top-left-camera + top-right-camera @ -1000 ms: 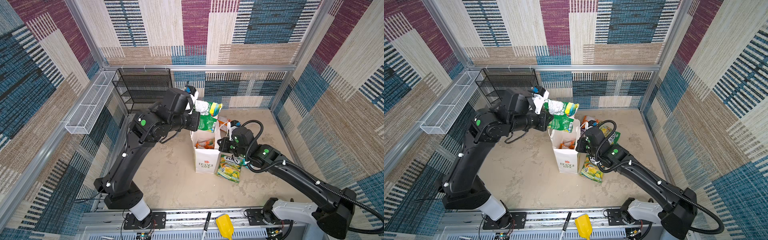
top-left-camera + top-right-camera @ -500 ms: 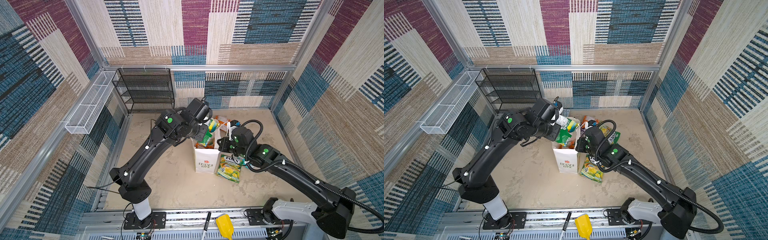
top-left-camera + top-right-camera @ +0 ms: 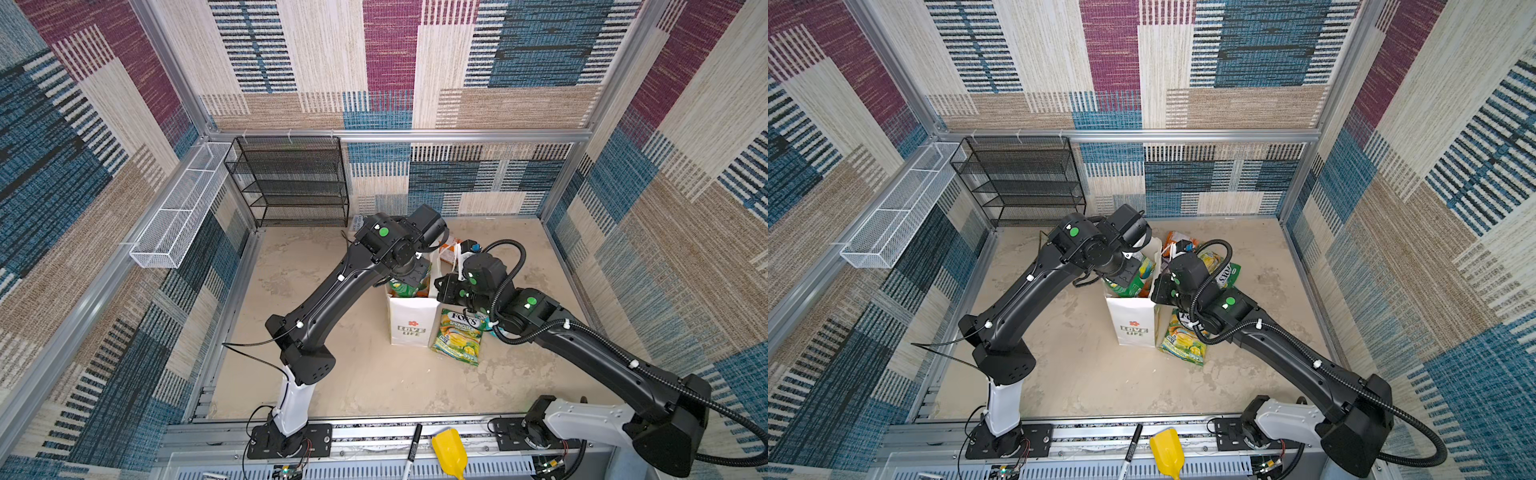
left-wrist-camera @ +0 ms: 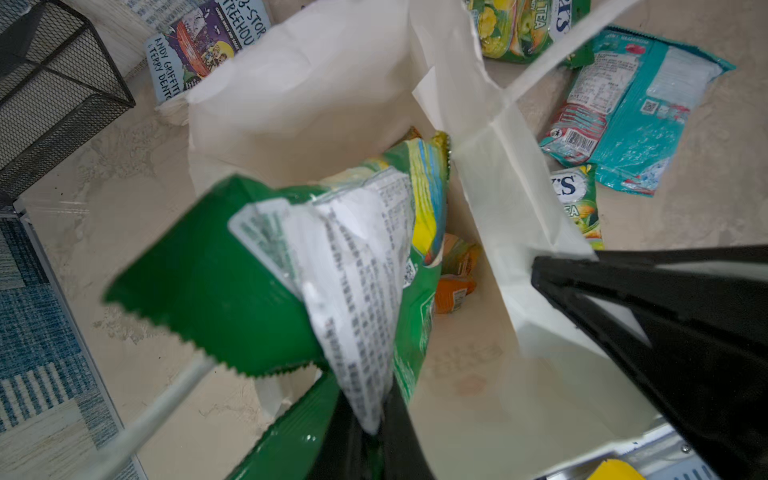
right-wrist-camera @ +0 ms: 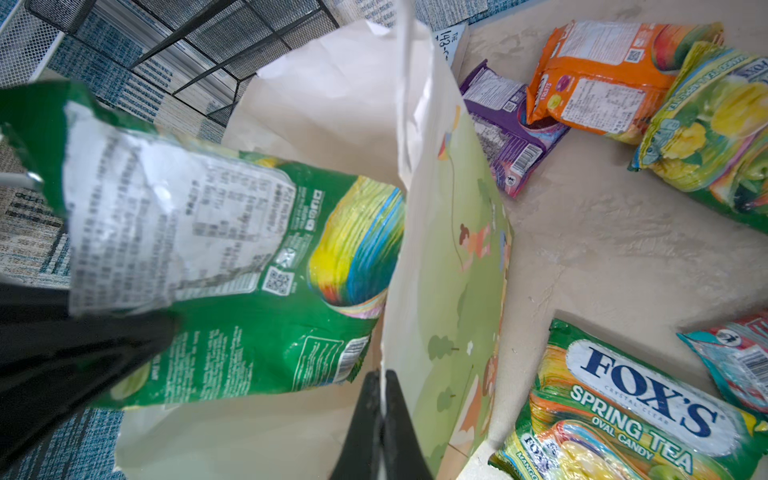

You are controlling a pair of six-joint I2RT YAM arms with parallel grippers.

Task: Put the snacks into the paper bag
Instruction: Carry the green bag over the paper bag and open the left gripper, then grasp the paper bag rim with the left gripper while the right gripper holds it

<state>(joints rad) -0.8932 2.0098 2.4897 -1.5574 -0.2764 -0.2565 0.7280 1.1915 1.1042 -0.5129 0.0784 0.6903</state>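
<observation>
Paper bag (image 5: 449, 291) is seemingly pinched at the rim by closed right fingers (image 5: 361, 428); green snack (image 4: 216, 282) is gripped by left fingers (image 4: 405, 453).

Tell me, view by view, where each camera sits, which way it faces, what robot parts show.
Top views: high over the front rail, facing down; left arm and right arm show, meeting at the paper bag.
Left wrist: on the left arm, looking down into the bag; left hand shows, shut on the green packet.
Right wrist: on the right arm, facing down; right hand shows, pinching the bag's rim.
Both wrist views share that packet.
</observation>
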